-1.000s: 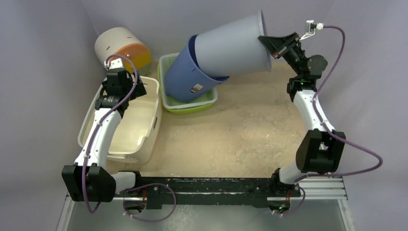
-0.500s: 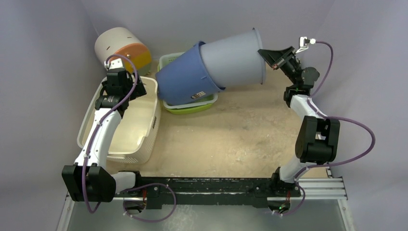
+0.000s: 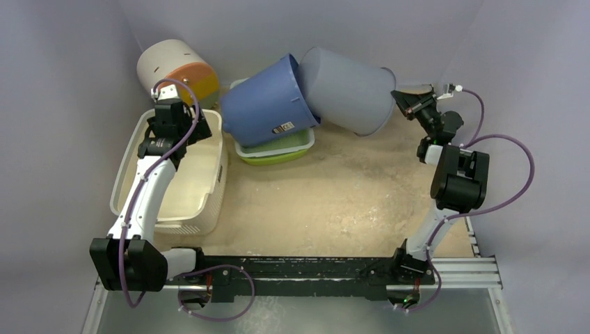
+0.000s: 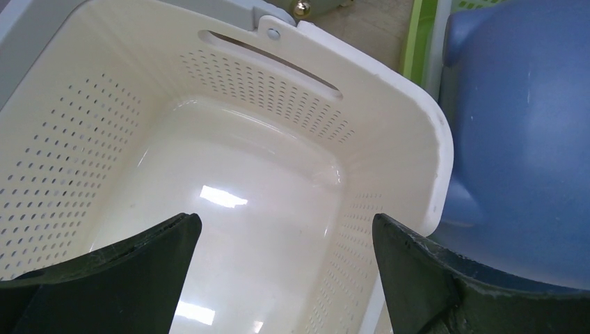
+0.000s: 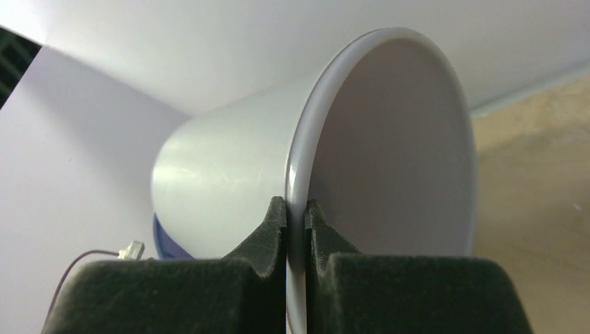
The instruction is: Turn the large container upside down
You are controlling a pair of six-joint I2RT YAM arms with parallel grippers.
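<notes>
The large pale grey container point(image 3: 346, 89) is tipped over at the back, its rim low at the right and its base leaning against a blue bucket point(image 3: 265, 104). My right gripper point(image 3: 398, 97) is shut on the container's rim; in the right wrist view the fingers point(image 5: 275, 223) pinch the rim point(image 5: 296, 209) from both sides, with the container point(image 5: 222, 174) lying sideways. My left gripper point(image 3: 175, 104) is open and empty above the cream basket point(image 3: 212, 177); in the left wrist view it point(image 4: 285, 229) hangs over the basket's inside point(image 4: 209, 181).
The blue bucket lies tilted on a green tray point(image 3: 275, 149) at the back centre and also shows in the left wrist view point(image 4: 522, 139). A white and orange drum point(image 3: 174, 66) lies at the back left. Grey walls close in on three sides. Sandy table surface point(image 3: 334, 195) spreads in the middle.
My right gripper has swung down and rolled, lowering the grey container's rim towards the table and tipping its base up. The blue bucket has been pushed left. The left arm has not moved.
</notes>
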